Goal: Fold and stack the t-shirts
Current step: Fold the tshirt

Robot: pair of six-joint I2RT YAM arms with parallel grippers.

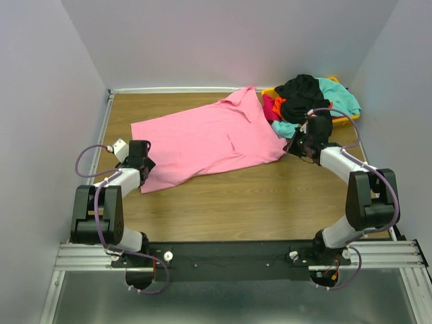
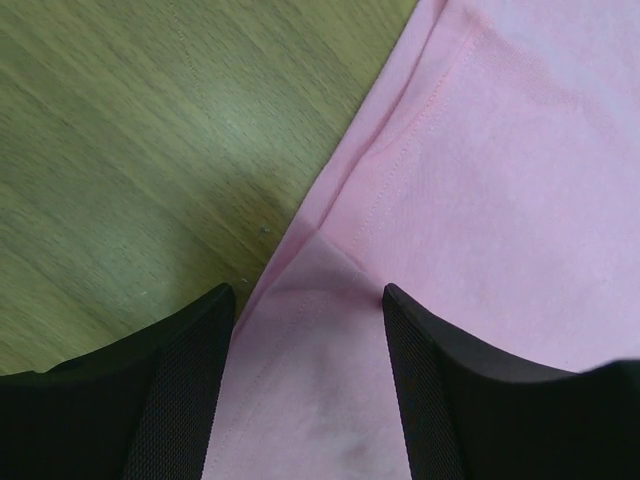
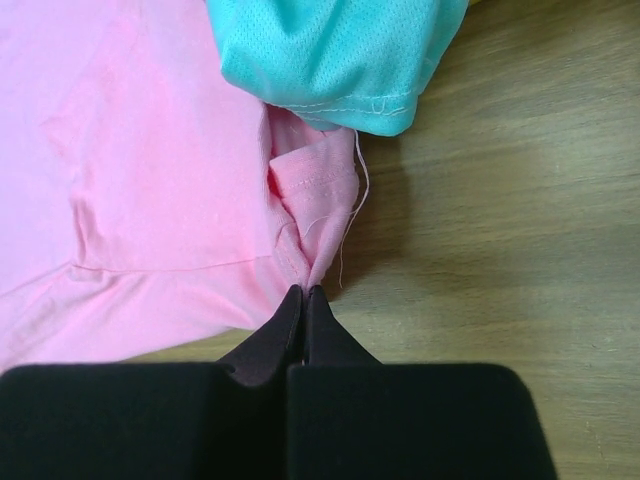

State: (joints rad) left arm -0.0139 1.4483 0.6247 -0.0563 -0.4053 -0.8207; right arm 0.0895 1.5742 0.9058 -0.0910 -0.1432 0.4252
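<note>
The large pink t-shirt [image 1: 202, 138] lies spread on the wooden table. My left gripper [image 1: 144, 169] is at its near-left hem, open. In the left wrist view the left gripper [image 2: 308, 300] has its fingers astride a hemmed fold of the pink t-shirt [image 2: 500, 150], and neither finger is pressing it. My right gripper [image 1: 298, 146] is at the shirt's right corner. In the right wrist view the right gripper [image 3: 304, 292] is shut on a bunched tip of the pink t-shirt [image 3: 150, 150], just below a teal t-shirt [image 3: 330, 50]. Black [image 1: 302, 90], teal [image 1: 341, 96] and orange-red [image 1: 277, 108] t-shirts are piled at the back right.
The pile sits in a yellow bin [image 1: 333, 79] in the back right corner, against the white walls. Bare wood table [image 1: 256, 196] shows in front of the pink t-shirt. Bare wood [image 2: 150, 150] also lies left of the hem.
</note>
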